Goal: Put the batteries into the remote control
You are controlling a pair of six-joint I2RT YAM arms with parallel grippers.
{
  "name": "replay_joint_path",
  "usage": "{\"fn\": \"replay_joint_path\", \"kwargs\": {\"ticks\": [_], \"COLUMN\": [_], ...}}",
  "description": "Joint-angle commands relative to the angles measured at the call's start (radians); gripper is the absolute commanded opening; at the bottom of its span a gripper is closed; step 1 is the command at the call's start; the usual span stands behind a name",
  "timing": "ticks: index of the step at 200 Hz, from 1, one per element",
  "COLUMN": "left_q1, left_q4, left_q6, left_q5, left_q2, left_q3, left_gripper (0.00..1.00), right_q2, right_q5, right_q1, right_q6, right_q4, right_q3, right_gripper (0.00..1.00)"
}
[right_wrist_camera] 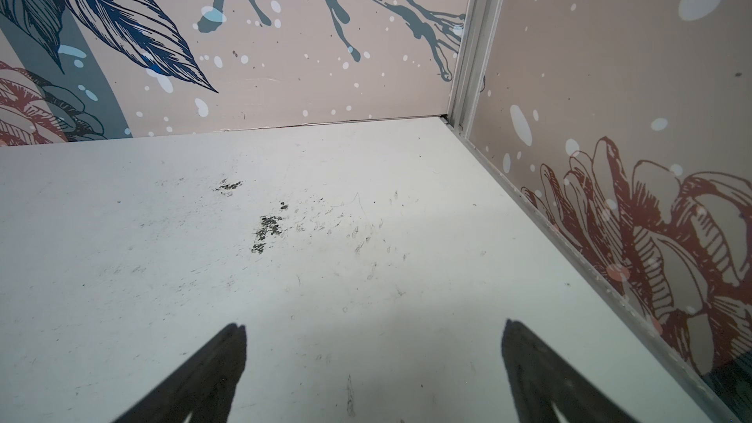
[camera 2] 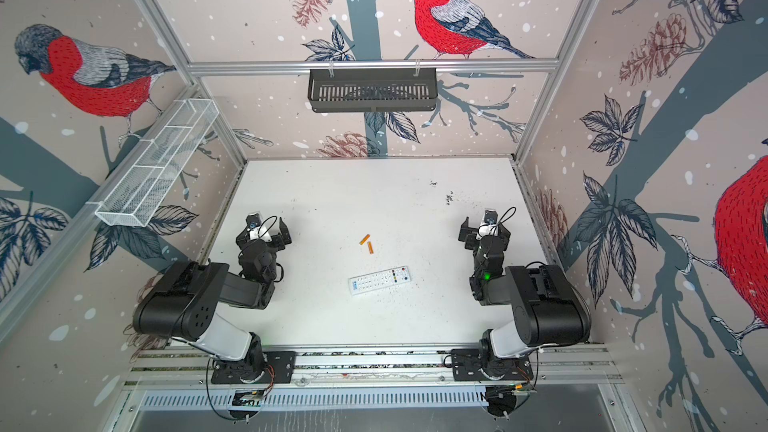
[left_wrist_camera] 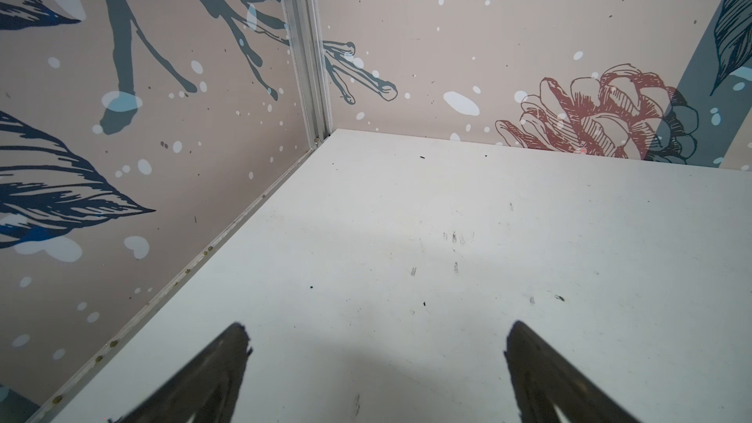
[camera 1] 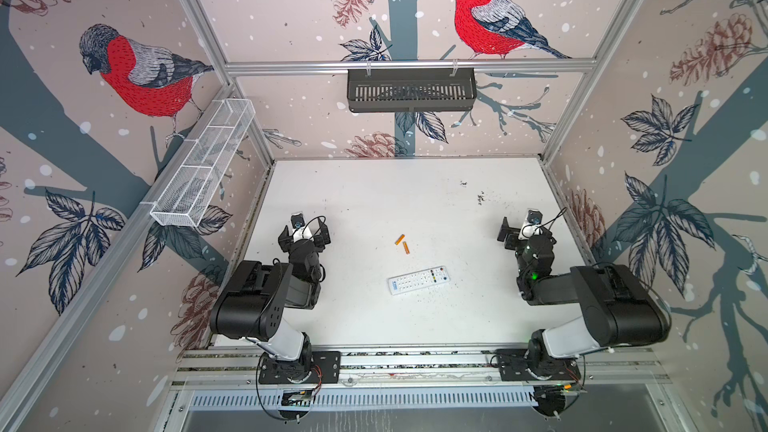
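The white table (camera 1: 374, 201) carries all task items. The left gripper (camera 1: 304, 230) and the right gripper (camera 1: 527, 227) sit over bare surface at its left and right sides, each with jaws spread wide and holding nothing. The remote control (camera 1: 419, 280) lies button side up near the table centre between the arms. The batteries (camera 1: 405, 248) lie close together just behind it toward the back wall, well apart from both grippers.

My left arm (camera 1: 245, 305) and right arm (camera 1: 615, 305) are black with white lower links (camera 1: 286, 340), thin black cables (camera 1: 316, 217) looped at the wrists, and a green light (camera 1: 533, 274) on the right.
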Motion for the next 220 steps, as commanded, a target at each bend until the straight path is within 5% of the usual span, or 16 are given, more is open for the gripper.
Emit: {"fn": "replay_joint_path", "kwargs": {"ticks": [1,63,94,125,159,193,220], "left_q1": [0.003,-0.008,-0.052,-0.149,-0.234,-0.309,-0.353], "left_q4": [0.053,0.012,-0.103,-0.306,-0.643,-1.044,-1.323], "left_q6": [0.005,0.053,0.082,0.131,0.037,-0.228,-0.407], "left_q5": [0.012,0.114,0.059,-0.108,-0.277,-0.387,-0.301], "left_q2": [0.000,-0.043,-0.124,-0.165,-0.189,-0.194,-0.209], "left_q3": [0.000,0.001,0.026,0.146,0.361,0.548,0.649], "left_gripper": [0.98,0.98,0.98,0.98,0.98,0.98,0.98], "right_q2": [0.000,0.000,-0.001,0.000,0.000,0.001,0.001], "right_q5": [-0.013,-0.015,-0.015,-0.015,-0.018,-0.021,-0.039], "right_q1": [-0.004,-0.004,-0.004,-0.005,-0.006,-0.007,-0.015], "right_q6": [0.004,0.004,0.004,0.004,0.004,0.004,0.007], "right_q4": [0.028,0.026,0.026,0.026,0.024,0.023,0.015], "right_q3": [0.005,0.007,0.007,0.007,0.008,0.008,0.012], "right_gripper": [0.99,1.00,0.99,1.00,1.00,1.00,1.00]}}
